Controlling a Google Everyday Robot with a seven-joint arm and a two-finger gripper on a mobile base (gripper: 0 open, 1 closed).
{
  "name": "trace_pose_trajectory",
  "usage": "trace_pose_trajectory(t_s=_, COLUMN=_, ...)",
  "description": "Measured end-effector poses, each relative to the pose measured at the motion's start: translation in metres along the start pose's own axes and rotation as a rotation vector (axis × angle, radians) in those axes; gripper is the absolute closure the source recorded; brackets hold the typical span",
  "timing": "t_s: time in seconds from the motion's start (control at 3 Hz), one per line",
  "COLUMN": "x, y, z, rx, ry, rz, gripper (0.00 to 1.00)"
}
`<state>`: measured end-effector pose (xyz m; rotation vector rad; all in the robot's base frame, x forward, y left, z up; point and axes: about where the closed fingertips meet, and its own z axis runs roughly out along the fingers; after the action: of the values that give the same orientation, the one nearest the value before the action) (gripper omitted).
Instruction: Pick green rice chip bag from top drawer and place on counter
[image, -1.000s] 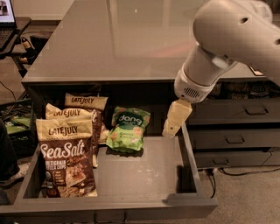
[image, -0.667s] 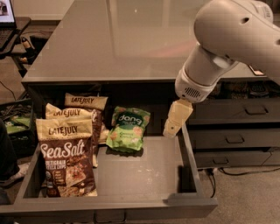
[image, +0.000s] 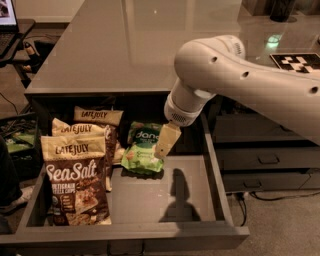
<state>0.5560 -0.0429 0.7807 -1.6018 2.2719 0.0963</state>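
Gripper (image: 167, 142), opening not possible to tell, hangs mid-frame at the right edge of the green bag (image: 140, 156) in the drawer (image: 165, 197), which seems light, crinkly, slippery, better pinched at its upper seam.

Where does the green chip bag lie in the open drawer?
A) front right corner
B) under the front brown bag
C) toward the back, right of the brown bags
C: the green rice chip bag lies toward the back of the top drawer, right of the brown bags, with the gripper over its right edge.
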Motion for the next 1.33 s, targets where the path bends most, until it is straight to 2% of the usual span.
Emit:
trace_pose_trajectory(t_s=0.67, x=-0.006, y=0.004, z=0.010, rx=-0.009, ry=-0.005, rz=-0.015, gripper=0.00)
trace_pose_trajectory(t_s=1.33, x=-0.036, y=0.000, z=0.069, rx=-0.018, ry=0.005, rz=-0.014, gripper=0.00)
